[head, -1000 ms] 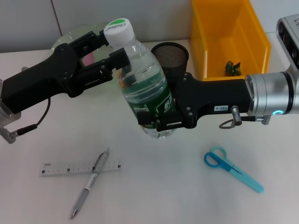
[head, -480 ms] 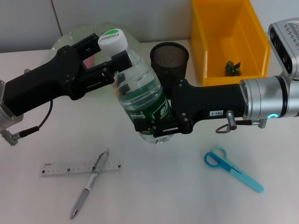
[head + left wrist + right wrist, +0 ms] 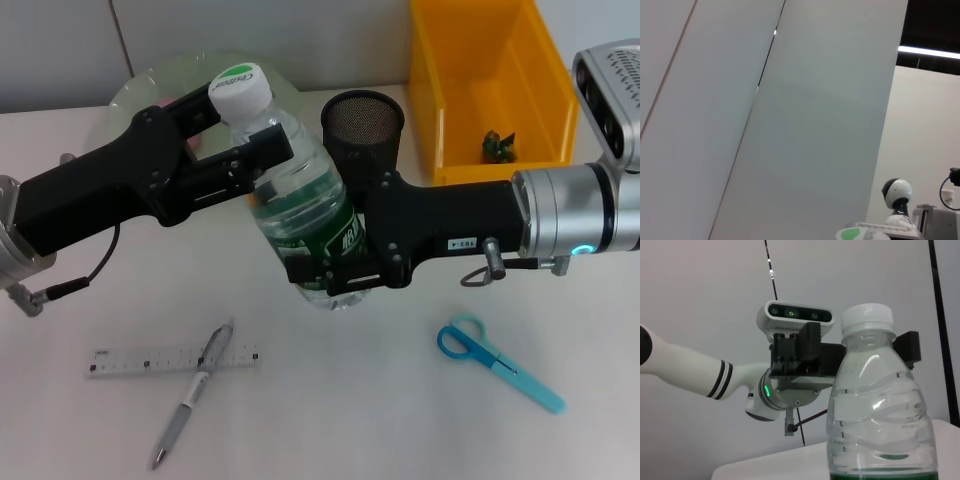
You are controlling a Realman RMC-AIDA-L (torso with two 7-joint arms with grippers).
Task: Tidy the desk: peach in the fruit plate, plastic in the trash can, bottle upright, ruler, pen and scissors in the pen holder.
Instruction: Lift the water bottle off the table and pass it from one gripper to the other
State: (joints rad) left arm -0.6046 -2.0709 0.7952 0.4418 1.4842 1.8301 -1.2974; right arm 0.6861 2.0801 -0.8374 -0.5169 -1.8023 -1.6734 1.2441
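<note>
At centre of the worktop (image 3: 420, 420) the bottle (image 3: 300, 205) is held upright by the right arm only. The right end effector (image 3: 335, 275) is clamped on its lower part, at the green label. The left end effector (image 3: 245, 125) is set around the neck, under the white cap (image 3: 240, 85); fingers seem open around it. Ruler (image 3: 172, 361) and pen (image 3: 192, 393) are lying crossed near the front, scissors (image 3: 497, 362) to the right. Behind the bottle the pen holder (image 3: 363, 125) is seen, w/ yellow bin (image 3: 490, 85) beside it.
</note>
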